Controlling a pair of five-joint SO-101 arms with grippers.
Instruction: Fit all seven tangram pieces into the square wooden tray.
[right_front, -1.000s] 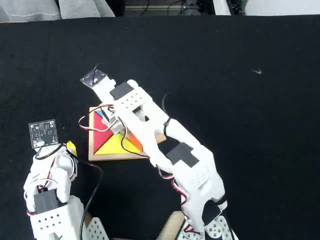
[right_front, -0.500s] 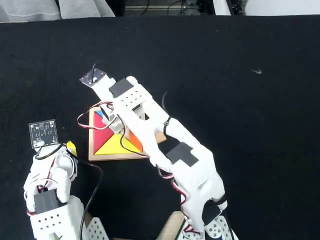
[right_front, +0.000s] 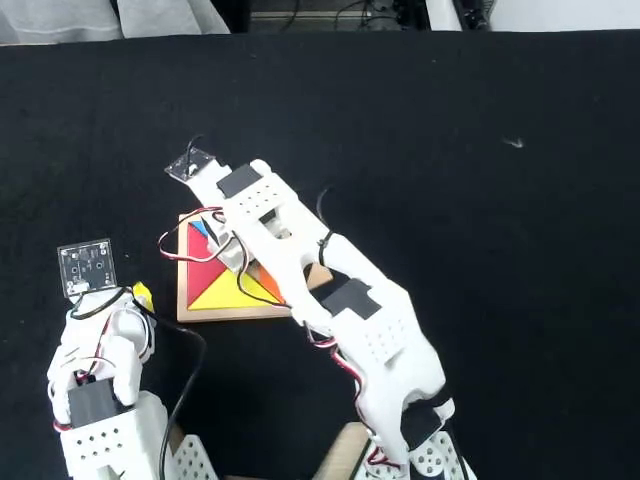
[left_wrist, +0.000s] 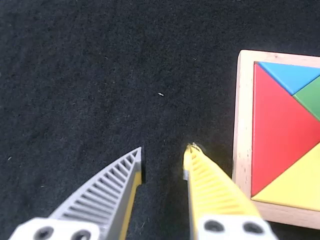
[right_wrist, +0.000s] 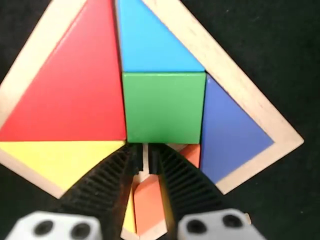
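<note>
My right fingers (right_wrist: 124, 171), almost pressed together, should ease the orange piece (right_wrist: 148, 199) flush against the green square (right_wrist: 164, 106).

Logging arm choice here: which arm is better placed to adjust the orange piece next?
Right, probably. The right claw hangs over the orange piece in the tray; the left claw sits open over bare cloth beside it.

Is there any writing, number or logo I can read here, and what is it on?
No text can be read.
Tray: plain wood, no print.
Pieces: plain colours, no print.
Boards on the arms: tiny marks, too small to read.
</note>
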